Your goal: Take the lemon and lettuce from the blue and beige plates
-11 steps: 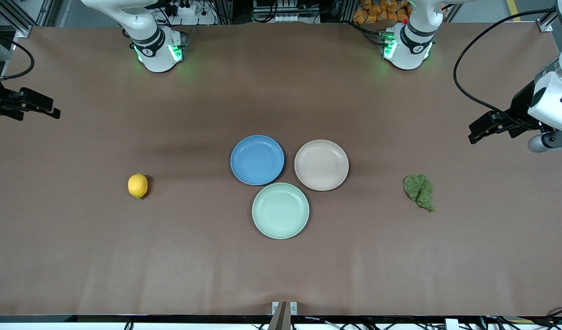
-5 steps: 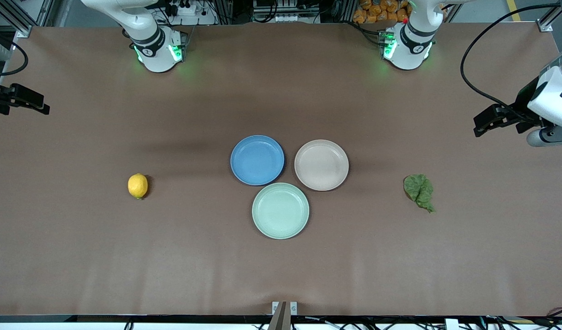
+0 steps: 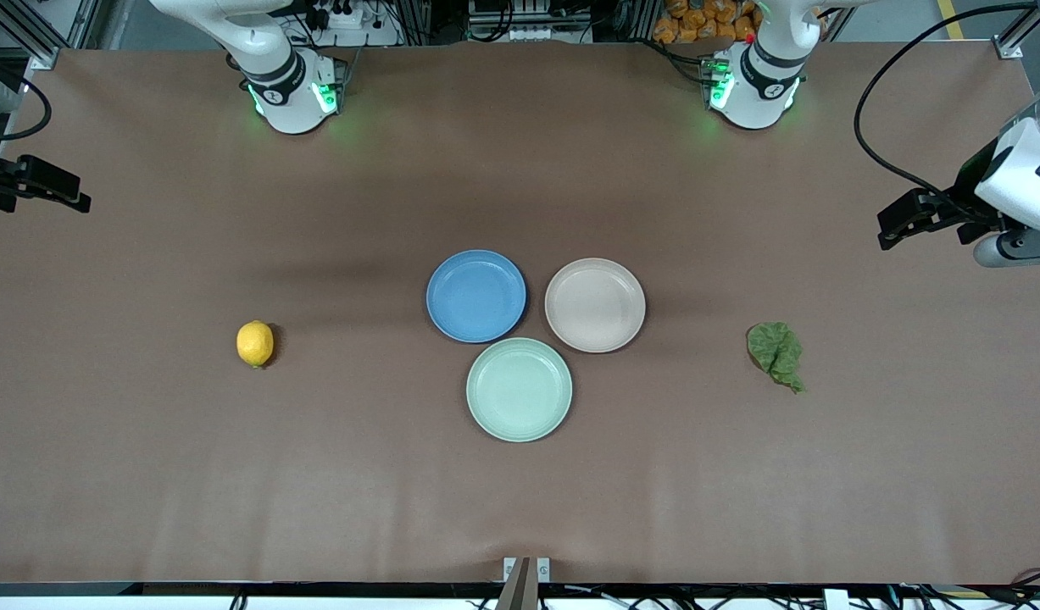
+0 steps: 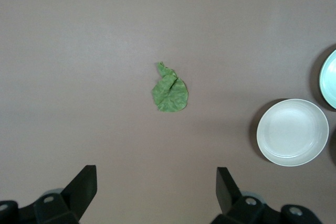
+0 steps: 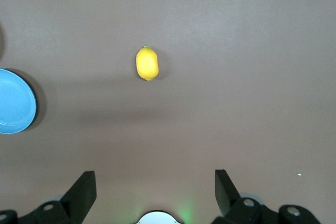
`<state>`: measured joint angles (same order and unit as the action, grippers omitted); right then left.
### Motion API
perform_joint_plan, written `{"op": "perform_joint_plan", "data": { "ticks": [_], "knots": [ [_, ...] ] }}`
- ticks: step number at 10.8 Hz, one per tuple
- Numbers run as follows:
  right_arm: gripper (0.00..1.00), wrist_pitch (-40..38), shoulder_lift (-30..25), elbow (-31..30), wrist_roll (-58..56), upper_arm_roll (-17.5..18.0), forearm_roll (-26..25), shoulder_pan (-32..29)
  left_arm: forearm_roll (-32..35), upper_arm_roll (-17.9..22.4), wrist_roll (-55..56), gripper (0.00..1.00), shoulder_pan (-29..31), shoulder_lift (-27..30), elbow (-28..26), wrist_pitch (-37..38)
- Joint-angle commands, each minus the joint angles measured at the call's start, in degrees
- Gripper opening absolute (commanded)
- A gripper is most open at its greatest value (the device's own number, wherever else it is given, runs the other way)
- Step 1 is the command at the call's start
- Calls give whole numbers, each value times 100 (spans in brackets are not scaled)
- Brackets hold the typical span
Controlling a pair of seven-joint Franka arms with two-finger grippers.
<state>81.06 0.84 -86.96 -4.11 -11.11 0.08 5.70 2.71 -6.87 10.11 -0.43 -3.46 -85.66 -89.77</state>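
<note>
The lemon (image 3: pixel 255 343) lies on the bare table toward the right arm's end, off any plate; it also shows in the right wrist view (image 5: pixel 147 63). The lettuce (image 3: pixel 775 352) lies on the bare table toward the left arm's end, and in the left wrist view (image 4: pixel 170 89). The blue plate (image 3: pixel 476 296) and the beige plate (image 3: pixel 595 305) sit side by side mid-table, both empty. My left gripper (image 3: pixel 891 229) (image 4: pixel 156 187) is open and empty, high over the table's left-arm end. My right gripper (image 3: pixel 75 196) (image 5: pixel 155 187) is open and empty, high over the right-arm end.
A pale mint-green plate (image 3: pixel 519 389) sits empty, nearer the front camera than the other two and close to them. The beige plate (image 4: pixel 292 132) and the mint plate's rim (image 4: pixel 329 77) show in the left wrist view. The blue plate (image 5: pixel 14 101) shows in the right wrist view.
Both grippers have drawn back toward their own ends of the table, then nearly stopped. The lemon, lettuce and plates have not moved.
</note>
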Motion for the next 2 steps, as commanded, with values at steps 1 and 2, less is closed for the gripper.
{"op": "perform_joint_plan", "data": {
  "ticks": [1,2],
  "knots": [
    [100,-64,127,241,130,21,-52,10,54,10,-141,100,8,179,-38,92],
    [100,-64,127,241,130,21,-43,1,46,10,-132,100,8,188,-38,92]
  ]
}}
